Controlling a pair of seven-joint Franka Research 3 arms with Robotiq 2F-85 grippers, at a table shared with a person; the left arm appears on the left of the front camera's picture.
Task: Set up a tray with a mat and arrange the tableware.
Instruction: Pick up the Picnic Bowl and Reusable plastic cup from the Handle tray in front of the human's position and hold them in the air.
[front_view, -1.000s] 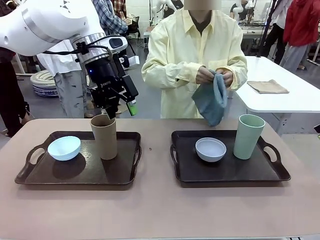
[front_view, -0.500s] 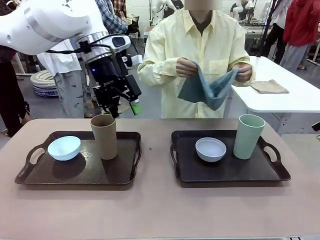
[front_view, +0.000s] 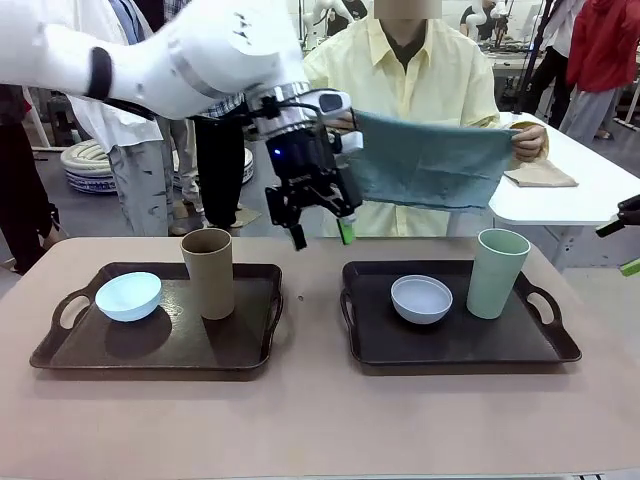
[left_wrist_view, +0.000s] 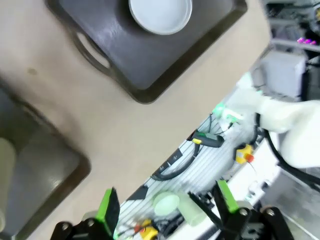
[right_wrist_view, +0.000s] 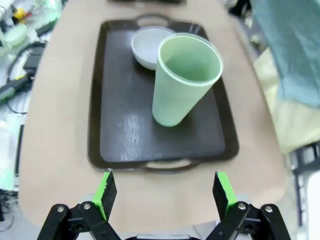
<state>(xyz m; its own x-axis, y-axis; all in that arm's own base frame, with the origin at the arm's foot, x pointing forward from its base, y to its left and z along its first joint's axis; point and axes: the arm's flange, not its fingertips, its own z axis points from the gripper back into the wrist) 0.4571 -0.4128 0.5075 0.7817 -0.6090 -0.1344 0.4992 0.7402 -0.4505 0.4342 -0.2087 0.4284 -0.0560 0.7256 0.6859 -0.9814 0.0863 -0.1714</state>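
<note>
Draping from the person's (front_view: 420, 70) grip, the mat (front_view: 430, 165) looks soft, light, floppy — best pinched at a top corner; left claw (front_view: 320, 234) and right claw (right_wrist_view: 165, 195) spread, empty.

White side table (front_view: 585, 205) with a folded tan cloth (front_view: 537, 174), grey floor (front_view: 88, 215) behind.

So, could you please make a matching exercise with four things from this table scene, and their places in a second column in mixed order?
Things:
1. brown cup
2. green cup
3. blue cloth
4. light blue bowl

Places:
A. held spread out in the air by the person
B. upright on the right tray
C. upright on the left tray
D. at the left end of the left tray

Right pairs: 1-C, 2-B, 3-A, 4-D
</note>
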